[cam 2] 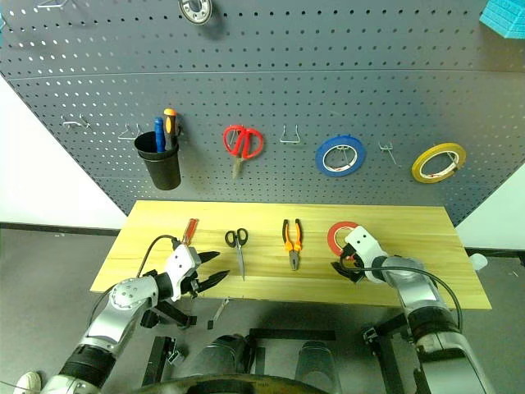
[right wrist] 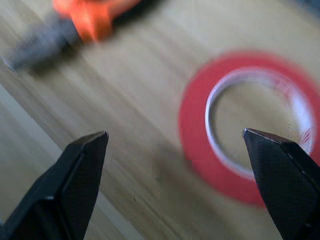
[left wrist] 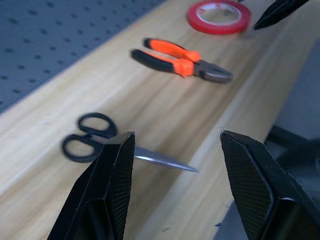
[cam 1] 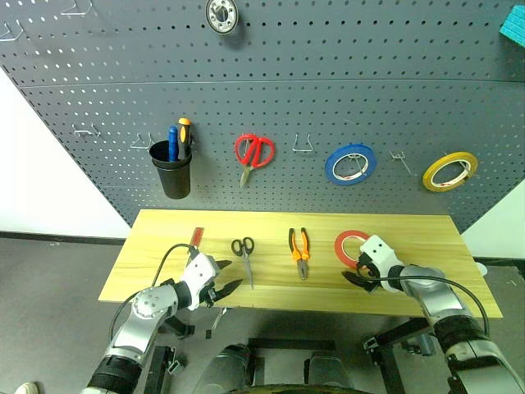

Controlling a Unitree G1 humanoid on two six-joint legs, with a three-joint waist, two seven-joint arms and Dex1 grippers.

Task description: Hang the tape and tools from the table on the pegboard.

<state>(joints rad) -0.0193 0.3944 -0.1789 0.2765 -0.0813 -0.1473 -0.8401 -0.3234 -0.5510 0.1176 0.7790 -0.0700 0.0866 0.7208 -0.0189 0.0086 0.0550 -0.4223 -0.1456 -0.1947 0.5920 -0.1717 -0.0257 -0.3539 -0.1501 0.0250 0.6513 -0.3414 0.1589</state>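
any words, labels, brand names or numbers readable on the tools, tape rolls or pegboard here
None can be read.
The red tape, pliers and black scissors show no print.
The black cup on the pegboard looks plain.
The round object at the top is too small to tell.

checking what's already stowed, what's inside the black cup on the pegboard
The black cup on the pegboard holds two screwdrivers: a blue handle and a yellow-orange handle stick out. Their shafts and the cup's bottom are hidden by its wall.
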